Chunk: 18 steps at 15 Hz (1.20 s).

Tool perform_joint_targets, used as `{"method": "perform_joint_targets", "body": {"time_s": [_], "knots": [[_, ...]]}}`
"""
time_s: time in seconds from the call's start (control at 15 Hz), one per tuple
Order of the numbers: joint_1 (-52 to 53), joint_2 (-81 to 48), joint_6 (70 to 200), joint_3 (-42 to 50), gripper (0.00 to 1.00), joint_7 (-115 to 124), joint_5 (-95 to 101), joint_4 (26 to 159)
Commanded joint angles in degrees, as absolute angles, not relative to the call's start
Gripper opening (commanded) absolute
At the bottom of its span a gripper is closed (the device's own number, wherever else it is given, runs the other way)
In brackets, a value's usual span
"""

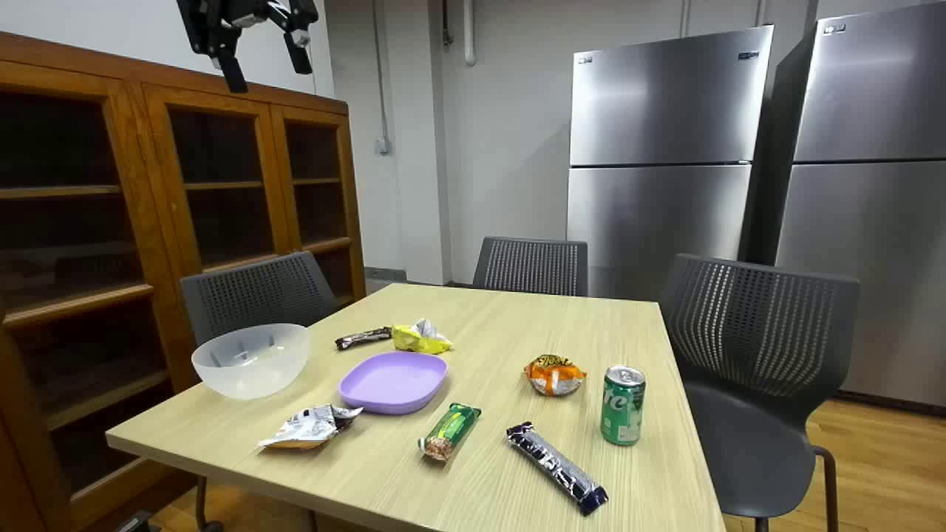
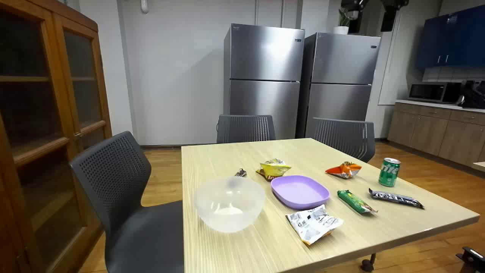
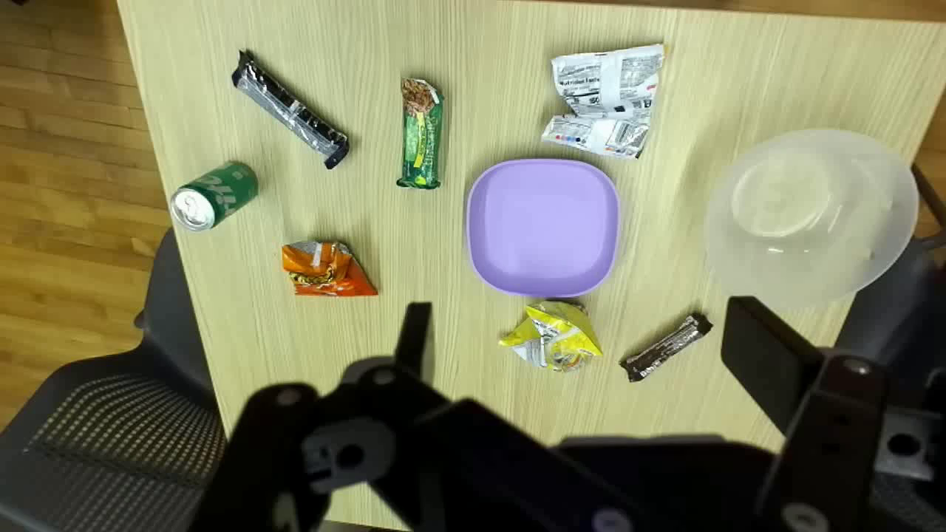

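Observation:
High above the table, my gripper stands open with nothing between its fingers. In the wrist view the fingers spread wide, and far below them lie a crumpled yellow snack bag and a small dark brown bar. A square lilac plate touches or nearly touches that bag. A white printed packet, a green bar, a silver-and-black bar, an orange bag and a green can lie around it; exterior views show the can upright. A frosted bowl is empty.
The pale wooden table carries all these items. Dark chairs stand around its edges. A wooden glass-door cabinet is beside it, with steel fridges behind. In an exterior view a microwave sits on a counter.

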<state>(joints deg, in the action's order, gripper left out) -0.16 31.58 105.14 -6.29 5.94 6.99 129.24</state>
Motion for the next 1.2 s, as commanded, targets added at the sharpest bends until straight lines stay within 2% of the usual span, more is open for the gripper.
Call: {"method": "perform_joint_targets", "body": {"time_s": [0.0, 0.6, 1.13], "knots": [[0.5, 31.5, 105.0, -5.8, 1.0, 6.2, 7.3, 129.1], [0.5, 31.5, 105.0, -5.8, 1.0, 6.2, 7.3, 129.1], [-0.2, 30.7, 104.2, -9.9, 1.0, 17.6, 7.5, 131.4]]}}
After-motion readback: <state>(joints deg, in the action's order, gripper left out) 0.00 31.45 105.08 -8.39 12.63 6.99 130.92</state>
